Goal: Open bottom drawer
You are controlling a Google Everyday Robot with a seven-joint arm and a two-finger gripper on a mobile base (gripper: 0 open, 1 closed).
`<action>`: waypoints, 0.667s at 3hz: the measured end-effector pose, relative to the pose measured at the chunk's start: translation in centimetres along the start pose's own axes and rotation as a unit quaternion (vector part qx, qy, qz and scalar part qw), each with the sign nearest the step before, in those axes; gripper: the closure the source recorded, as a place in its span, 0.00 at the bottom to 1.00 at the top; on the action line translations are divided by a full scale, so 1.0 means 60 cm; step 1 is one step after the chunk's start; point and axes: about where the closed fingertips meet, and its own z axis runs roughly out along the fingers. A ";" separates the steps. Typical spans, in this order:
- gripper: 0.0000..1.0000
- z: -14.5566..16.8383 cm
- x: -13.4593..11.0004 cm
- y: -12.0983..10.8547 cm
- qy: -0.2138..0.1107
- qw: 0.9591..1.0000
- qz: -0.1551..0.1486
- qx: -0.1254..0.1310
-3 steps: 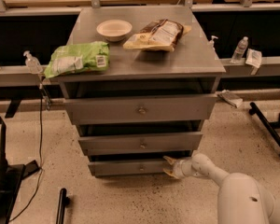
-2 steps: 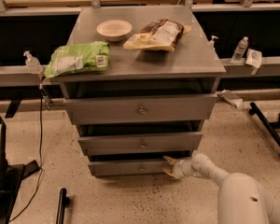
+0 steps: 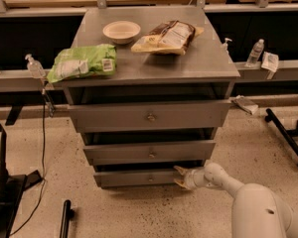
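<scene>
The bottom drawer (image 3: 134, 178) is the lowest and narrowest of three grey fronts on the metal cabinet, with a small round knob (image 3: 150, 178) at its centre. It stands slightly out from the cabinet body, with a dark gap above it. My gripper (image 3: 180, 177) is at the right end of that front, reached in from the lower right on the white arm (image 3: 223, 180). Its two tan fingertips (image 3: 179, 170) are spread apart, one near the front's upper edge and one near its lower edge.
The middle drawer (image 3: 149, 152) and top drawer (image 3: 149, 115) also stand partly out. On the cabinet top lie a green bag (image 3: 82, 62), a white bowl (image 3: 121, 31) and a brown snack bag (image 3: 169, 36). A black stand (image 3: 0, 182) and cable are at left, and a black leg (image 3: 288, 138) at right.
</scene>
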 end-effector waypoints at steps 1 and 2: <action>0.36 -0.002 -0.002 -0.001 0.000 1.000 0.000 0.000; 0.13 -0.003 -0.002 -0.002 0.000 1.000 0.000 0.000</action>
